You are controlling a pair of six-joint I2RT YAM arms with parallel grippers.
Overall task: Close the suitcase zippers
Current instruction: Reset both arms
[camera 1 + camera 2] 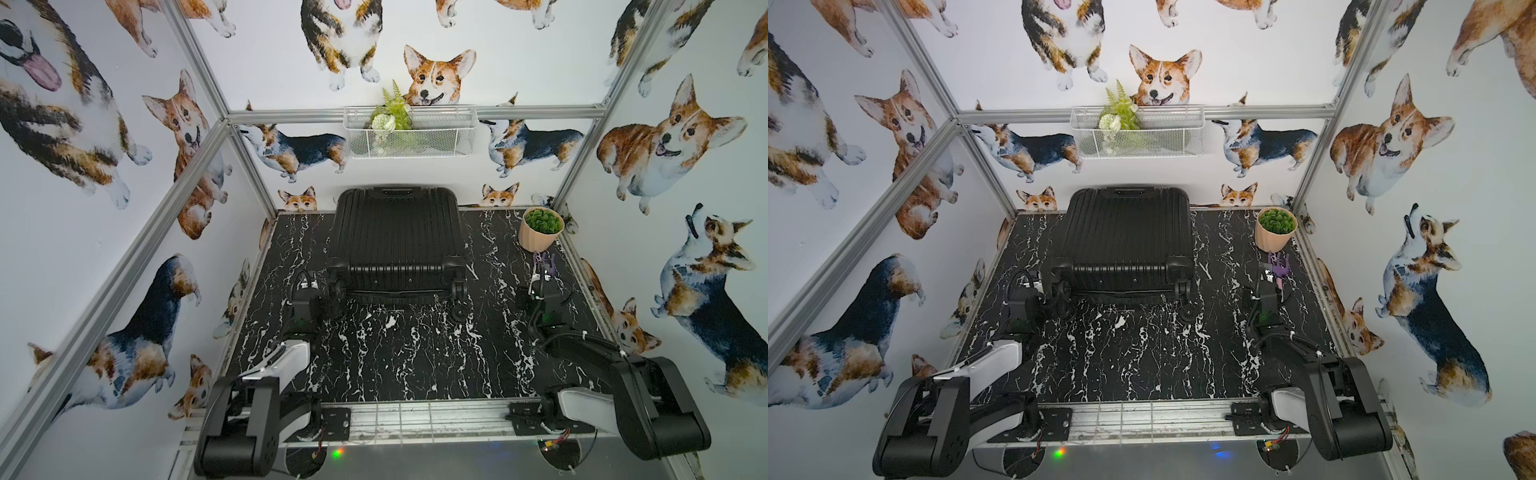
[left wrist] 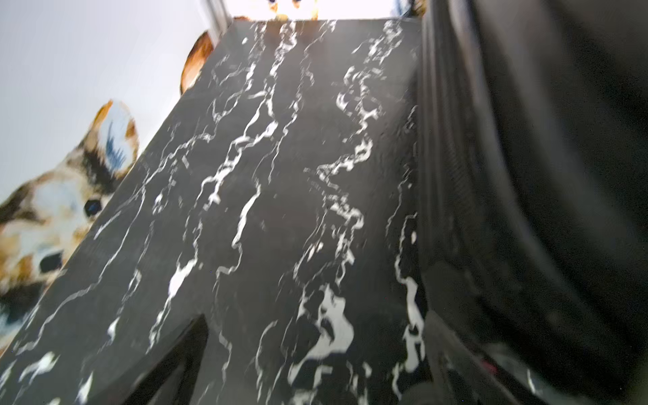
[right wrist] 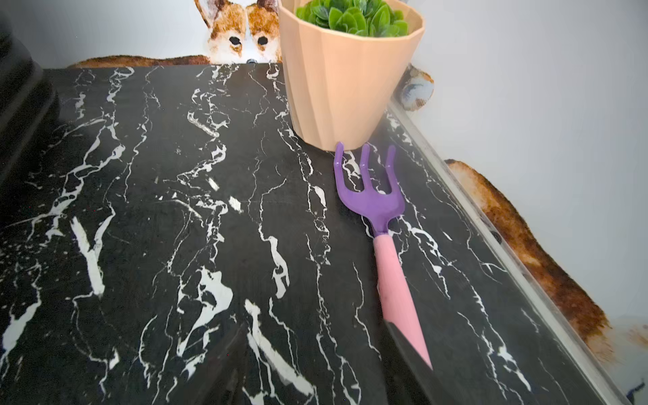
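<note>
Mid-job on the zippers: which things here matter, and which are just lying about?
Job: suitcase, its zippers too dark to make out.
Lying about: potted plant, purple garden fork, wire basket of greenery on the wall.

Suitcase ribbed hard plastic shell with a slight sheen, table smooth black marble-look top with white veins, pot matt peach plastic, fork smooth purple plastic head and pink handle, basket white wire mesh, frame rail brushed metal.
</note>
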